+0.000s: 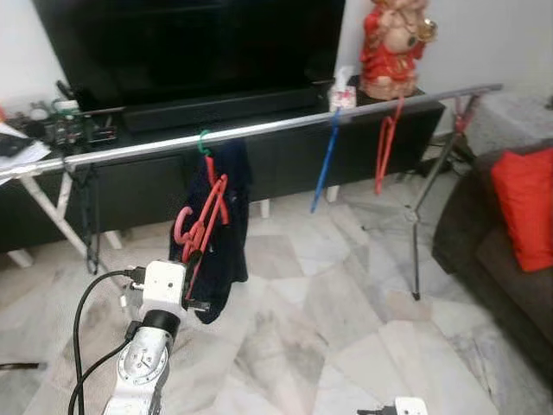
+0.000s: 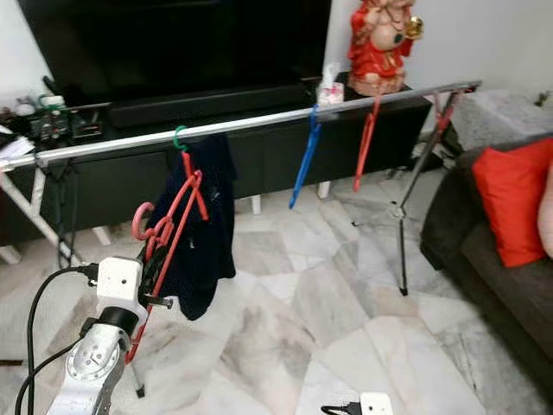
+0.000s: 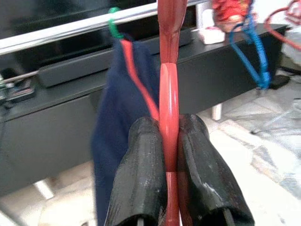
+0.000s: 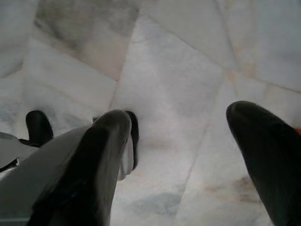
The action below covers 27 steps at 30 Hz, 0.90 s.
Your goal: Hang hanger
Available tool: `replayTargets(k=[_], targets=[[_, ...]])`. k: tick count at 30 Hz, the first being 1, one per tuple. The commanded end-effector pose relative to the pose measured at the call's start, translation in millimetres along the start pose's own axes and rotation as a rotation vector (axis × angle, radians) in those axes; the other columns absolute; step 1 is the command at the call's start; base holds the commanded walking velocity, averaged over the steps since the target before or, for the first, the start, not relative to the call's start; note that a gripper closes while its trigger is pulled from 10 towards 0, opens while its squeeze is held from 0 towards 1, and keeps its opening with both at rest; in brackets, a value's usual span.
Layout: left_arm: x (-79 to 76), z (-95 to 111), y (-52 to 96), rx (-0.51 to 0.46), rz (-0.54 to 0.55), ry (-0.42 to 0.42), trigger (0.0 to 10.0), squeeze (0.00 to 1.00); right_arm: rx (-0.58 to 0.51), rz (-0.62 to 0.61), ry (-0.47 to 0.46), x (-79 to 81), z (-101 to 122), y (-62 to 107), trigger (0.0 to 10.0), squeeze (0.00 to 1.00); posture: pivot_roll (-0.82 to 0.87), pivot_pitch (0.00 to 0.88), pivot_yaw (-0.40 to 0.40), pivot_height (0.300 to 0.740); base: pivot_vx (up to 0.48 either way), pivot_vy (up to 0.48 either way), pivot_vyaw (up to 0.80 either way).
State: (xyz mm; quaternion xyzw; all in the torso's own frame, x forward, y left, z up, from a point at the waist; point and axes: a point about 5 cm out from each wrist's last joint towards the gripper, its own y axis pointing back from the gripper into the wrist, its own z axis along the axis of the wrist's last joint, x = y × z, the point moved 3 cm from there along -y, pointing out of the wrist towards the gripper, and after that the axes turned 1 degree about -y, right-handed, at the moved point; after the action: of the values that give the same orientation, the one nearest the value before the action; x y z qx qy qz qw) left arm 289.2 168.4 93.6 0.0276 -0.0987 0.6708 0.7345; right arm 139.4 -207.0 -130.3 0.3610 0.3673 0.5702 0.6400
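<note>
Nearest the head camera, the left gripper [image 1: 192,259] is raised in front of the robot with its two black fingers [image 3: 141,174] clenched on the shaft of a red hanger [image 1: 200,226]. The hanger tilts up and away from the grip, its hook end still below the rail, so it looks carried rather than hung.

Largest in the scene is the silver rail [image 1: 259,130], running across in front of the black TV cabinet [image 1: 285,160] and propped on a tripod stand [image 1: 423,207] at its right end. A dark blue garment [image 1: 226,225] hangs from a green hook [image 1: 204,143] near the rail's middle, just behind the held hanger. Toward the rail's right end, a blue hanger [image 1: 327,164] and another red hanger [image 1: 384,151] already hang, well apart from the garment.

Low at the right, the right gripper [image 4: 188,155] idles over the marble floor [image 1: 346,311], fingers spread and empty. Judging by this, the hook must be lifted over bare rail beside the garment.
</note>
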Motion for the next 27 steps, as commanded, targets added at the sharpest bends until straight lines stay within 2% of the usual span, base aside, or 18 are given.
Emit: replayTargets(k=[1, 27], targets=[[0.9, 2.4, -1.0, 0.001, -0.004, 0.011, 10.0, 0.0, -0.002, -0.001, 0.007, -1.2, 0.4, 0.1, 10.0, 0.0, -0.06, 0.0, -0.023, 0.74, 0.0, 0.0, -0.79], [-16.4, 1.3, -5.2, 0.044, -0.092, 0.063, 10.0, 0.0, -0.001, 0.007, 0.007, 0.9, 1.0, -0.2, 10.0, 0.0, -0.06, 0.0, -0.016, 0.74, 0.0, 0.017, -0.79]])
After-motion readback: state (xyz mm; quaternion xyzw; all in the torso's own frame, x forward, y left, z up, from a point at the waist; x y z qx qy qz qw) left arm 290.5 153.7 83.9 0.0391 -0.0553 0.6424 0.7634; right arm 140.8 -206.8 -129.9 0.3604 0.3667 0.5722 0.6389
